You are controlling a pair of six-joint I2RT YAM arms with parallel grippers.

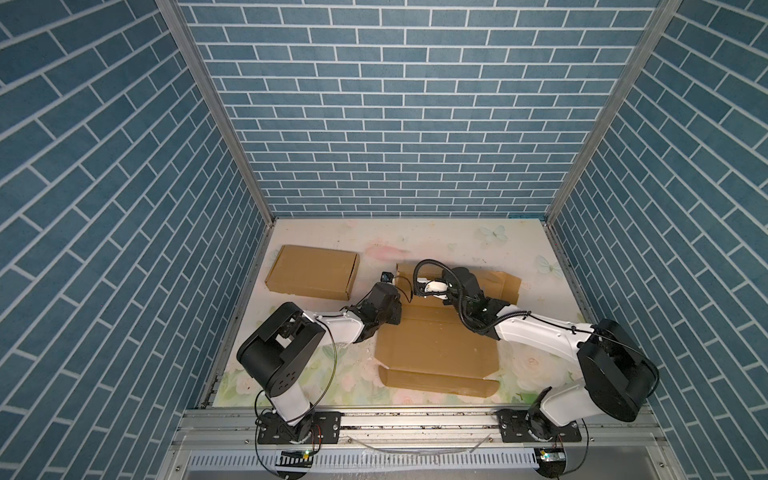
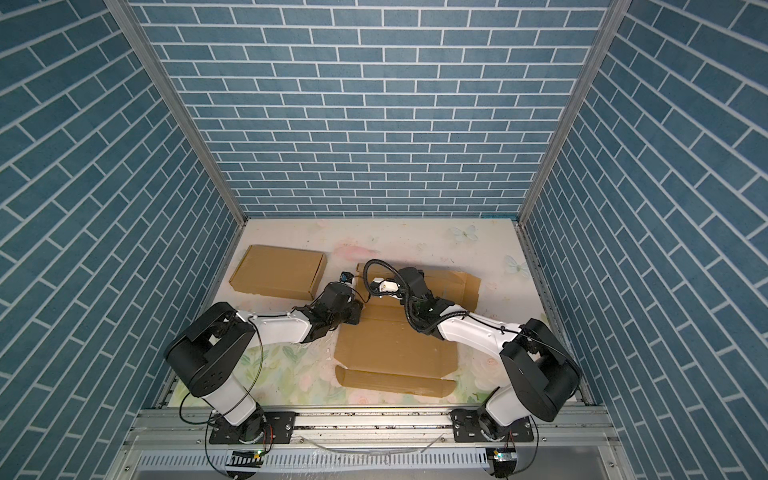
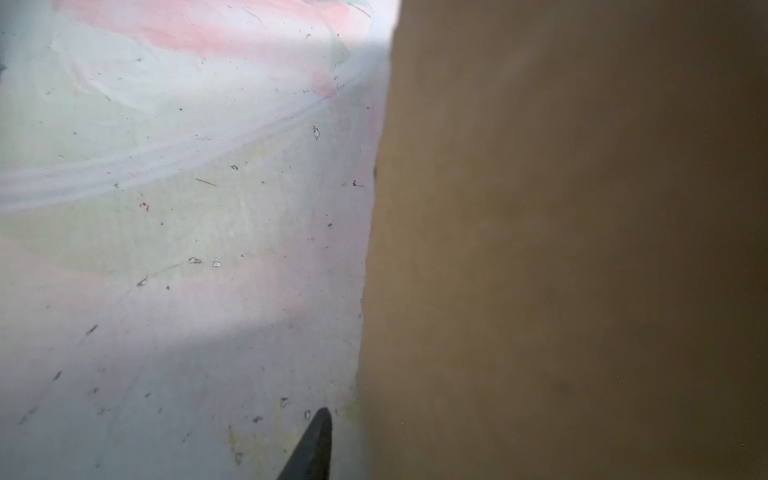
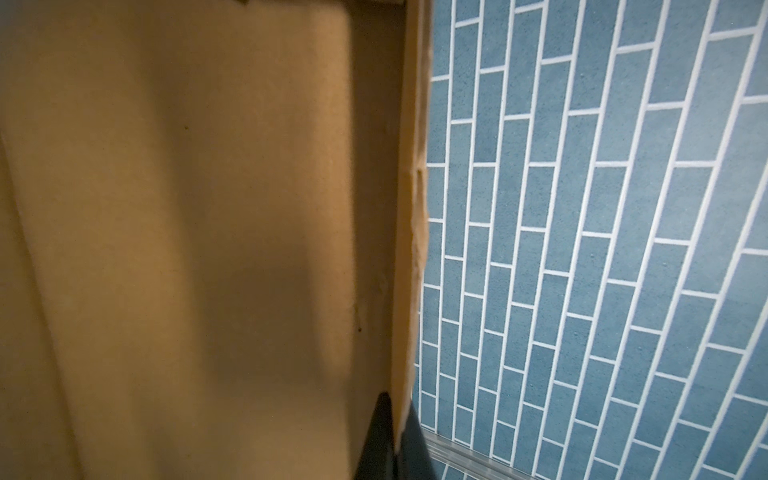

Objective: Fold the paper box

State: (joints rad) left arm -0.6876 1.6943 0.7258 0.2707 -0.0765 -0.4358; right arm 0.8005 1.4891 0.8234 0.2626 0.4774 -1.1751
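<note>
Though plain brown, paper box (image 1: 436, 349) in right gripper (image 4: 398, 415).

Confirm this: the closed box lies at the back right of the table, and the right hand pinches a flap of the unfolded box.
Wrong side: the closed box lies at the back left of the table, as both top views show. The right hand pinches a flap of the unfolded box, seen in the right wrist view.
</note>
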